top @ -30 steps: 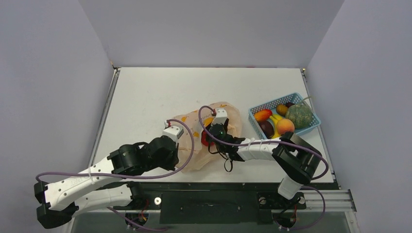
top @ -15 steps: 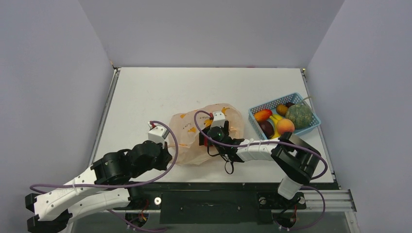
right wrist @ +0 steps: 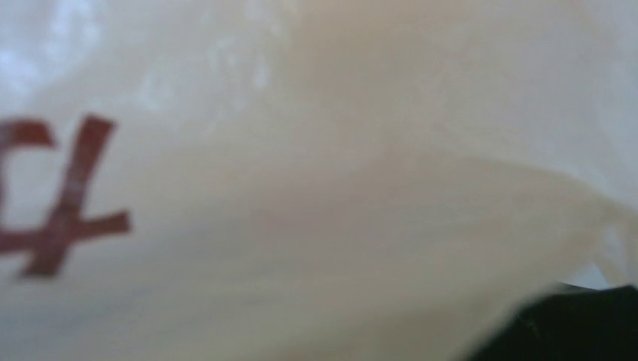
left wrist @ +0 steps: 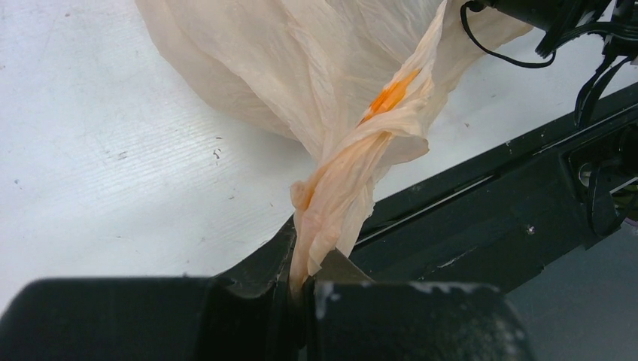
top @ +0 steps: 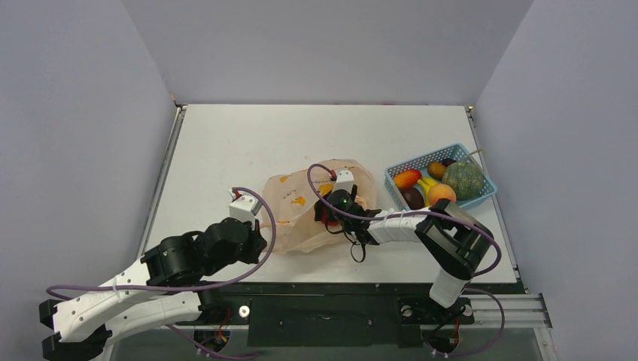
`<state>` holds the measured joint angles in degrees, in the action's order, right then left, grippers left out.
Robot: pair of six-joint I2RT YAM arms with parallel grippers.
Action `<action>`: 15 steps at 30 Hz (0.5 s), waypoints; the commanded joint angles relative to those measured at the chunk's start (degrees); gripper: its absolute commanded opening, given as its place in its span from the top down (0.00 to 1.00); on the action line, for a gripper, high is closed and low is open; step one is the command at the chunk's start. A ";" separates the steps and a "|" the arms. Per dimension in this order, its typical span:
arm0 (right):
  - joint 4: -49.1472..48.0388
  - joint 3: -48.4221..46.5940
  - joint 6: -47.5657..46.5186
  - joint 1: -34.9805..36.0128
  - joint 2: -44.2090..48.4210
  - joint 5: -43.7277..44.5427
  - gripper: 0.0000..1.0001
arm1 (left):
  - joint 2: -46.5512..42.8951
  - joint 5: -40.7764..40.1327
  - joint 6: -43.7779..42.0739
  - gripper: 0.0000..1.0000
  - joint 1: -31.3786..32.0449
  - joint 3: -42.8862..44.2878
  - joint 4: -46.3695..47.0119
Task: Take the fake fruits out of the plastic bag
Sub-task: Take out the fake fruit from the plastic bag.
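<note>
The peach-orange plastic bag (top: 297, 214) lies crumpled at mid-table. My left gripper (top: 258, 235) is shut on its twisted near-left corner; in the left wrist view that twist (left wrist: 353, 173) runs down into the closed jaws (left wrist: 303, 289). My right gripper (top: 329, 213) reaches into the bag from the right, and its fingers are hidden by the film. A small red patch (top: 321, 219), perhaps a fruit, shows beside it. Blurred bag film (right wrist: 316, 188) fills the right wrist view. Other fake fruits lie in the blue basket: a green melon (top: 461, 179), a peach (top: 441, 194) and a mango (top: 406, 178).
The light blue perforated basket (top: 396, 171) stands at the right, close to the bag. The black rail (left wrist: 481, 218) at the table's near edge runs just behind my left gripper. Grey walls enclose the table on three sides.
My left arm shifted slightly to the left with the bag corner, then held still. The right gripper stayed in the bag and shifted slightly right.
</note>
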<state>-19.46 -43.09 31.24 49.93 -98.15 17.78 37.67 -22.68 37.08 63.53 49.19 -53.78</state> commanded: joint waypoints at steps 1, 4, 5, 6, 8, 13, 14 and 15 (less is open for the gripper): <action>-1.60 -0.11 0.23 -0.53 2.17 -4.48 0.61 | -0.79 0.02 0.18 1.00 -0.20 0.05 2.62; -3.30 0.58 0.45 -0.68 2.74 -7.23 0.68 | -0.90 0.07 0.15 1.00 -0.19 0.11 2.52; -3.37 0.49 0.63 -0.74 3.06 -8.62 0.73 | -0.96 0.12 0.29 1.00 -0.17 0.07 2.49; -3.33 0.43 0.78 -0.79 3.28 -9.71 0.75 | -1.11 0.25 0.32 1.00 -0.16 0.05 2.57; -3.73 0.87 1.16 -0.87 4.25 -11.23 0.80 | -1.28 0.11 0.36 1.00 -0.14 -0.04 2.65; -4.47 1.95 0.87 -0.93 8.13 -12.79 0.90 | -1.57 0.29 0.29 1.00 -0.13 -0.03 2.69; -5.09 2.30 0.94 -0.97 9.33 -13.22 0.92 | -1.57 0.32 0.28 1.00 -0.14 -0.04 2.77; -5.56 3.06 0.93 -0.97 9.93 -13.61 0.93 | -1.56 0.12 0.28 1.00 -0.11 -0.05 2.74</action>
<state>-20.43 -41.34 31.79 49.43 -93.65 6.57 36.64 -22.44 37.08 63.53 49.08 -53.76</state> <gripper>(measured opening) 0.729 0.004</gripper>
